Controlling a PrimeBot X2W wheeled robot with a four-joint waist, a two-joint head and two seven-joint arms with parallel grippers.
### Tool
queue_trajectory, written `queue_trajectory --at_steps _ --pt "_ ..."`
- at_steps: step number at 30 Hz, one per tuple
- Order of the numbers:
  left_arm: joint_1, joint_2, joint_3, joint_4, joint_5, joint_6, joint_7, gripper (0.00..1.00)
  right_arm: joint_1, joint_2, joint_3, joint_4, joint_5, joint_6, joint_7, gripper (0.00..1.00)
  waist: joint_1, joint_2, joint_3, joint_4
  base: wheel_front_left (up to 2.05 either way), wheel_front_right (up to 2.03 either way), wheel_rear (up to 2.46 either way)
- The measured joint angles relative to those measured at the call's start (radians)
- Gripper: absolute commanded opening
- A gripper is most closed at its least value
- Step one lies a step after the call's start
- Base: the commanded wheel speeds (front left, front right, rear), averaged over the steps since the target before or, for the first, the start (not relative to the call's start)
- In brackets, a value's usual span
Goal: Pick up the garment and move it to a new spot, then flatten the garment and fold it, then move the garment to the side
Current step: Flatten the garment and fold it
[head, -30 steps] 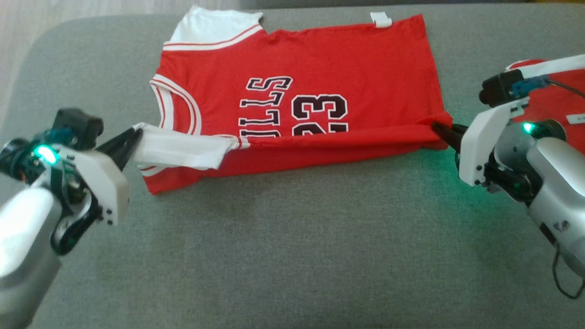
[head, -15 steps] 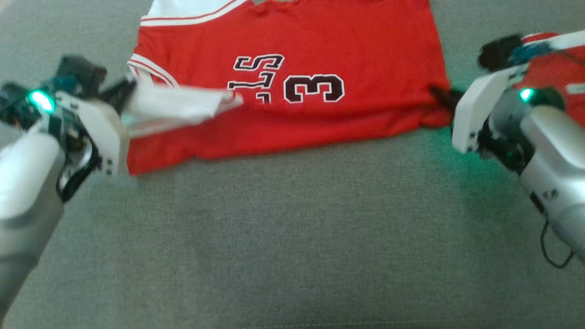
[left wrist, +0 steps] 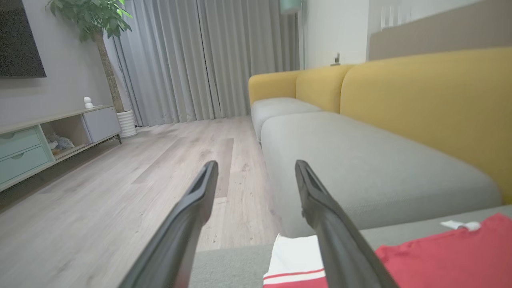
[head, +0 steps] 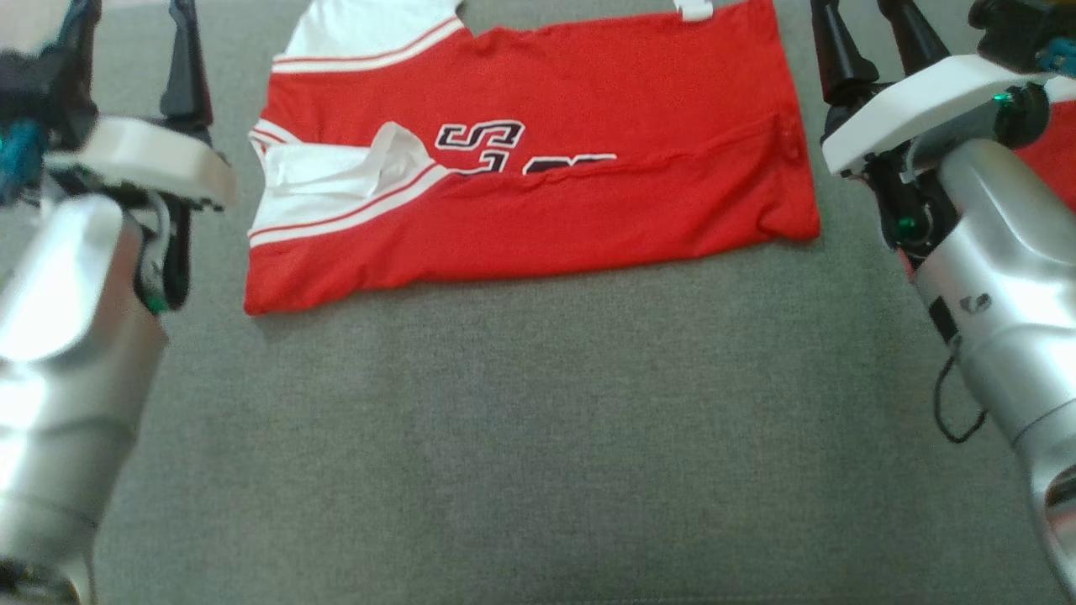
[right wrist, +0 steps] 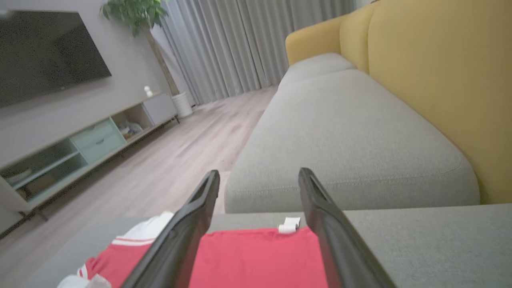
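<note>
The garment [head: 538, 210] is a red jersey with white sleeves and dark lettering, lying flat on the grey cushion [head: 504, 437]. Its near edge is folded up over the printed number. My left gripper [head: 130, 13] hangs open beside the jersey's left side, clear of the cloth. To the right of the hem my right gripper [head: 866, 17] is open too, holding nothing. In the left wrist view the left gripper [left wrist: 256, 164] points over a white sleeve [left wrist: 296, 250]. In the right wrist view the right gripper [right wrist: 259, 173] is spread above the garment [right wrist: 256, 256].
Part of another red garment [head: 1051, 160] lies at the right edge behind my right arm. A yellow sofa [left wrist: 420, 104] with grey seats stands beyond the cushion. Wood floor [left wrist: 140, 172] and a low TV cabinet [right wrist: 80, 148] lie to the side.
Both grippers have let go of the garment, opened and lifted away from its ends. The near edge now lies folded over the number. The head camera has shifted.
</note>
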State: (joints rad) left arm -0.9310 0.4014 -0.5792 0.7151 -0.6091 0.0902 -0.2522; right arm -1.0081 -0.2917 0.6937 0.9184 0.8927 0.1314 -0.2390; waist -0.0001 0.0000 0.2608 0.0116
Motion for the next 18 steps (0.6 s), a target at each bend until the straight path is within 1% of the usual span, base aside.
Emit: queue_trajectory --at_steps 2,3,4,6,8,11,13,15,16,18 --pt "0.06 -0.007 0.054 -0.088 0.017 0.031 0.0 1.0 0.019 0.018 -0.05 -0.021 -0.024 0.0 -0.012 1.0 0.0 0.0 -0.019 0.001 0.0 0.0 0.0" --pt "0.099 -0.012 0.096 -0.143 0.028 0.046 0.0 1.0 0.038 0.028 -0.099 -0.05 -0.044 0.0 -0.012 1.0 0.0 0.0 -0.028 0.002 0.0 0.0 0.0" --pt "0.142 -0.021 0.14 -0.199 0.043 0.068 -0.002 1.0 0.063 0.033 -0.149 -0.089 -0.084 0.0 -0.012 1.0 -0.0001 0.0 -0.036 0.002 0.0 0.0 0.0" --pt "0.234 -0.036 0.201 -0.295 0.086 0.09 -0.005 1.0 0.126 0.048 -0.258 -0.168 -0.188 0.0 -0.012 1.0 -0.0001 0.0 -0.051 0.001 0.0 0.0 0.0" --pt "0.343 -0.061 0.249 -0.379 0.132 0.106 -0.005 1.0 0.218 0.081 -0.365 -0.244 -0.296 0.0 -0.012 1.0 -0.0001 0.0 -0.065 0.0 0.0 0.0 0.0" --pt "0.496 -0.115 0.306 -0.464 0.18 0.112 -0.005 1.0 0.395 0.162 -0.506 -0.336 -0.436 0.0 -0.016 1.0 -0.0001 0.0 -0.08 -0.001 0.0 0.0 0.0" --pt "0.574 -0.145 0.331 -0.504 0.214 0.112 -0.005 1.0 0.509 0.201 -0.558 -0.386 -0.521 0.0 -0.016 1.0 -0.0001 0.0 -0.09 -0.001 0.0 0.0 0.0" --pt "0.631 -0.171 0.358 -0.53 0.247 0.103 -0.005 1.0 0.597 0.222 -0.599 -0.428 -0.568 0.0 -0.016 1.0 -0.0002 0.0 -0.098 -0.002 0.0 0.0 0.0" --pt "0.671 -0.196 0.384 -0.532 0.266 0.091 -0.005 1.0 0.66 0.223 -0.617 -0.458 -0.604 0.0 -0.016 1.0 -0.0001 0.0 -0.105 -0.003 0.0 0.0 0.0" --pt "0.708 -0.218 0.398 -0.531 0.284 0.072 -0.005 1.0 0.702 0.225 -0.624 -0.479 -0.61 0.0 -0.016 1.0 -0.0002 0.0 -0.112 -0.004 0.0 0.0 0.0"
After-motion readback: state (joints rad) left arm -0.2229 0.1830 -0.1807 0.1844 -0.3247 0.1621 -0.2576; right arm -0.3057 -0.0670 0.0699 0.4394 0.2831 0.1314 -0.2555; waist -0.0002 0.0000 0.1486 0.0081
